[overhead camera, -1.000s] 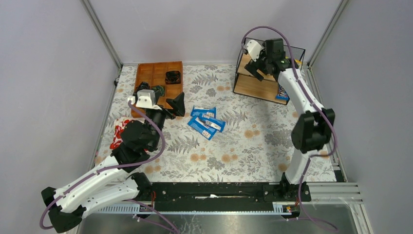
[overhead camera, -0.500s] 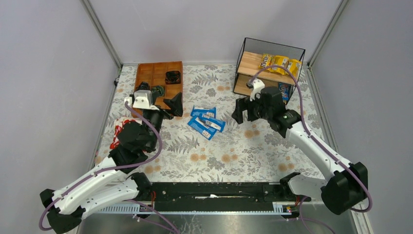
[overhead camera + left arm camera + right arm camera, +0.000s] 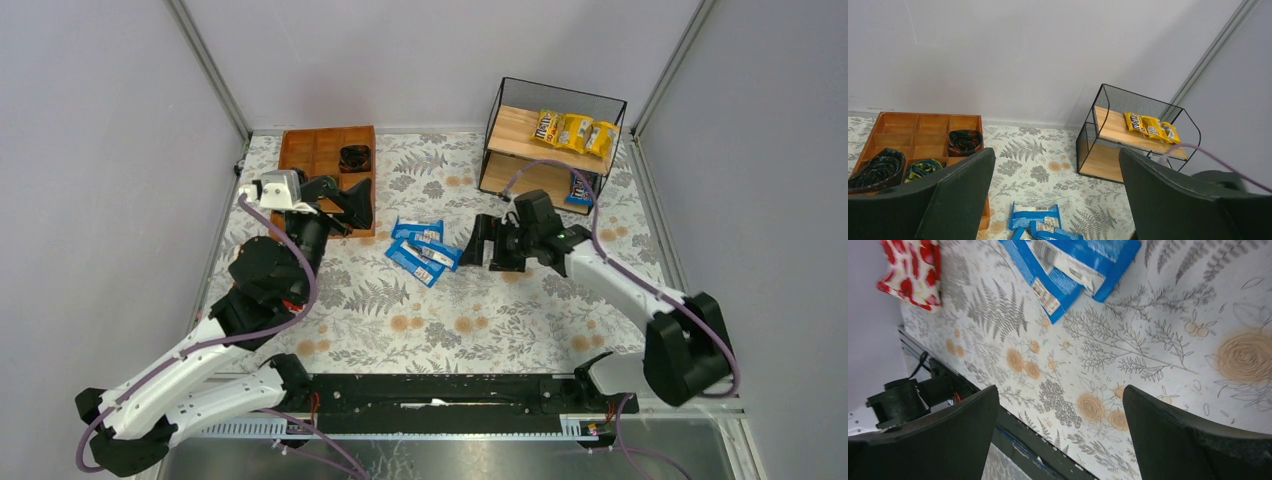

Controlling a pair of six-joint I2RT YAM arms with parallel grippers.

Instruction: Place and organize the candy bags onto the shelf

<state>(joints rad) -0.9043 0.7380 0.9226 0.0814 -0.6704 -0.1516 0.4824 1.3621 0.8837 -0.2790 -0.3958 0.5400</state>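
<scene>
Floral surface (image 3: 520, 320): yellow bags (image 3: 574, 131) sit on shelf (image 3: 515, 125) top; right pincer (image 3: 492, 245), open, empty, faces blue bags (image 3: 424, 249) near shelf, probably next pick.

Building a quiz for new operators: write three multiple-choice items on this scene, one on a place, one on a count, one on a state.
1. Where do the yellow-orange glossy candy packets lie? A) top wooden board of the black wire-mesh shelf B) brown wooden tray C) floral tablecloth
2. How many are they? A) one B) three C) six
3. How stands the right gripper? A) shut tight B) open, empty C) out of view
Key: 1A, all lie on the top board; 2B, three side by side; 3B, fingers apart, only tablecloth between.
</scene>
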